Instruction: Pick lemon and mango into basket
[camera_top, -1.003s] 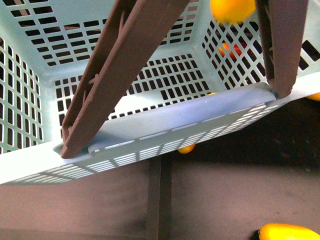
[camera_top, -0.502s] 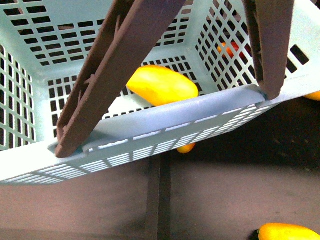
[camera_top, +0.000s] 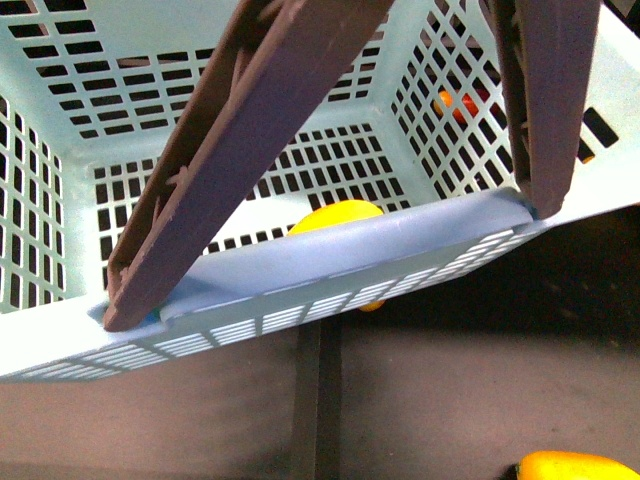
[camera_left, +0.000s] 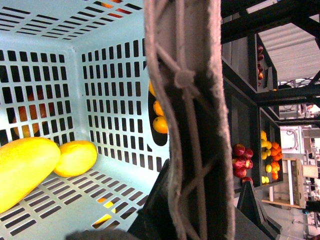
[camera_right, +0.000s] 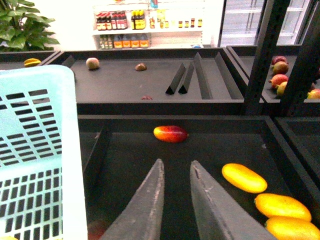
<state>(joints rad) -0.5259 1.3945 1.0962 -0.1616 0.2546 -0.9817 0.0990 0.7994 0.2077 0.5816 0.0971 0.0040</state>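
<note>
Your front view is mostly filled by the basket (camera_top: 60, 340) and its brown handles (camera_top: 230, 150), so only the top of one yellow fruit (camera_top: 335, 215) peeks over the near rim. From the left wrist you see the mango (camera_left: 22, 167) and lemon (camera_left: 76, 157) touching on the basket floor; a handle blocks the left claw, so you cannot tell its state. Your right claw (camera_right: 175, 172) hangs spread and empty beside the basket, above a dark shelf with loose mangoes (camera_right: 244, 177).

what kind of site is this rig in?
Likely a grocery or a mock one: dark produce bins with loose mangoes, a shelf of bottles behind, and a shopping basket.
</note>
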